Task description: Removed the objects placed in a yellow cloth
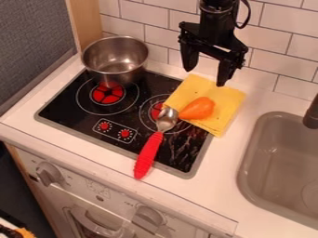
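Claw (206,76) is open, two black fingers well apart, hanging over the cloth's back edge, nothing between them. White, smooth counter (227,179) under everything. Cooktop (81,104): glossy black slab, gray rim, red burner discs inside thin rings, two red printed dials. Sink (279,139) to its right: matte gray-brown basin, rounded corners. Pot (115,73): round, shiny metal, at the cooktop's back-left corner. Yellow cloth (227,100): flat, roughly square, dark specks, part on the cooktop's right side, part on the counter. Spoon (149,153): metal bowl by the cloth's left edge, ribbed red handle running out past the front rim. Orange piece (199,108): smooth teardrop, lying on the cloth, narrow end toward the spoon bowl.
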{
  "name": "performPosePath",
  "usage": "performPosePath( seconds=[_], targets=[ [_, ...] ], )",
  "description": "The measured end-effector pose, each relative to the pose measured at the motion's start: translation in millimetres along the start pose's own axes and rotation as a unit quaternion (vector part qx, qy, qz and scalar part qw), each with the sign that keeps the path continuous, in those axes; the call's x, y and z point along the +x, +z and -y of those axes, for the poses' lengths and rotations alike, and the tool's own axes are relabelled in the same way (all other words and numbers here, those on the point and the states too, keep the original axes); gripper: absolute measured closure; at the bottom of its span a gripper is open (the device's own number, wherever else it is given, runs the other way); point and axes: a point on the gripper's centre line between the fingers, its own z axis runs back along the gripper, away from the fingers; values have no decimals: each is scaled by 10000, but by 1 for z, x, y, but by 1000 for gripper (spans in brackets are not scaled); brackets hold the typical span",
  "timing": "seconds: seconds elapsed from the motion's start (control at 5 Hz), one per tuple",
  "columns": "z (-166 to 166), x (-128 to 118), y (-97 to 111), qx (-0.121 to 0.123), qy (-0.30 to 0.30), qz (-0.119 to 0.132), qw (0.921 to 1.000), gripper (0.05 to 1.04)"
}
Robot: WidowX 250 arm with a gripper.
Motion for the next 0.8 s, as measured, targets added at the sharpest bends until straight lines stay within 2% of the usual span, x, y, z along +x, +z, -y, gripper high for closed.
performPosePath(
  seconds=[0.2,0.4,0.6,0.8],
  targets=[
    [1,-6,-13,-9,25,-191,9998,83],
    [3,-29,-13,62,96,-260,9996,83],
    [8,-52,2,133,114,-237,9996,83],
    [9,-87,-5,207,213,-483,9984,83]
  ],
)
